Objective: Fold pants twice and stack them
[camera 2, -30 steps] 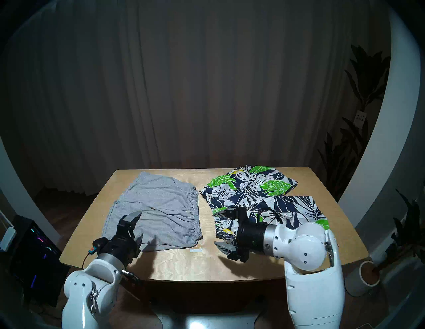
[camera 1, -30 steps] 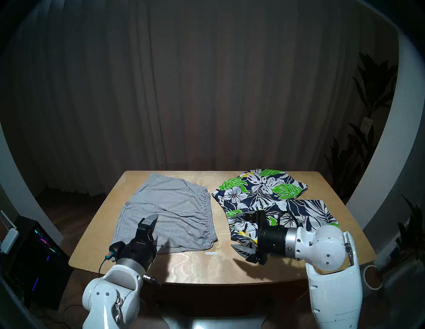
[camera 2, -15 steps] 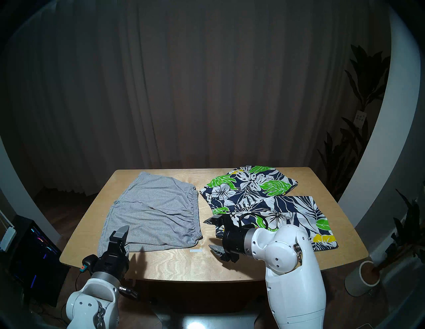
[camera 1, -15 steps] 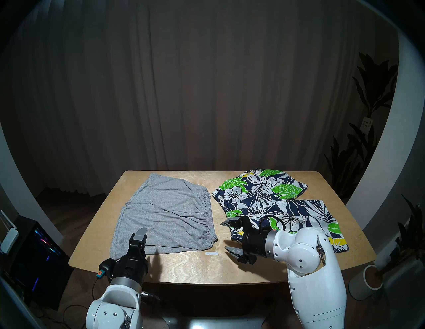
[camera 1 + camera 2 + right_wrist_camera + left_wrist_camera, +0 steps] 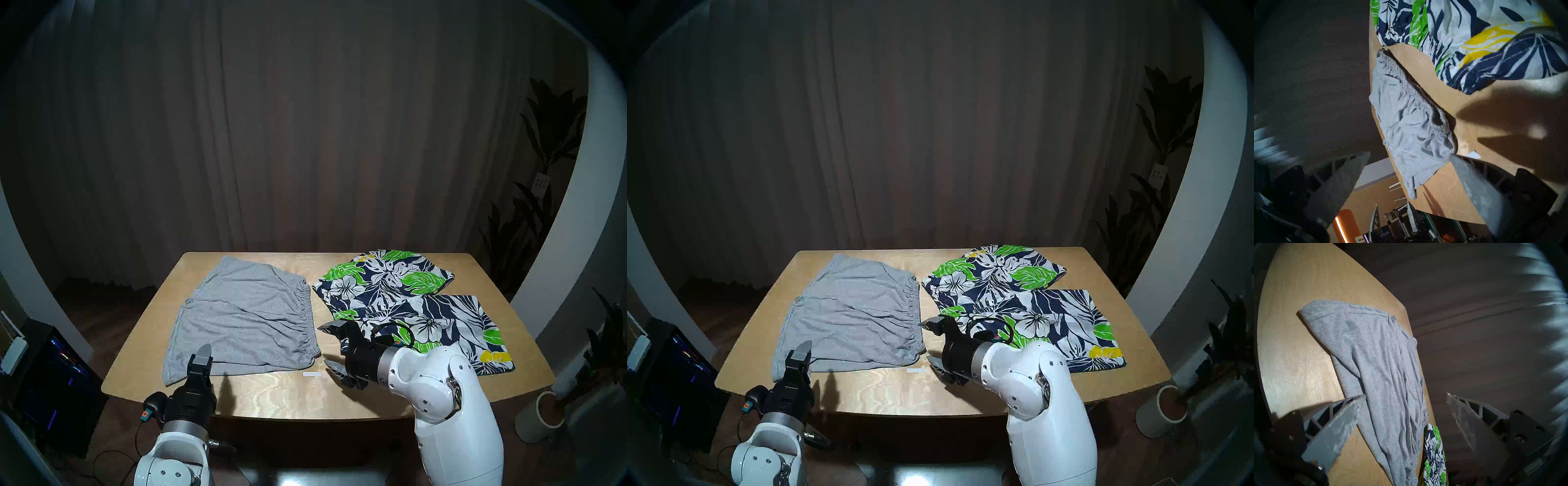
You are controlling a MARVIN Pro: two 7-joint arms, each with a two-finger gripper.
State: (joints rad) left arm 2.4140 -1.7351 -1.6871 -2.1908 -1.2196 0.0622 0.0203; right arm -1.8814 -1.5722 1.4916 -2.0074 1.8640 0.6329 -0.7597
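Grey shorts (image 5: 242,319) are lying flat centre-left on the surface (image 5: 288,393), floral shorts (image 5: 407,305) centre-right. Left pincer (image 5: 1403,412) is hovering lower left, apart and empty; right pincer (image 5: 330,346) is hovering between them, apart, empty.

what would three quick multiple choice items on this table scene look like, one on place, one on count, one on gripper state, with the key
1. Where do the grey shorts lie on the table?
A. robot's left half
B. robot's right half
C. on the floral shorts

2. How many garments are on the table?
A. one
B. two
C. three

3. The right gripper is:
A. shut on cloth
B. open, holding nothing
C. out of view

Key: A, the grey pair sits left of the floral shorts, apart from them; B, only those two pairs show; B, its fingers stand spread with nothing between them.
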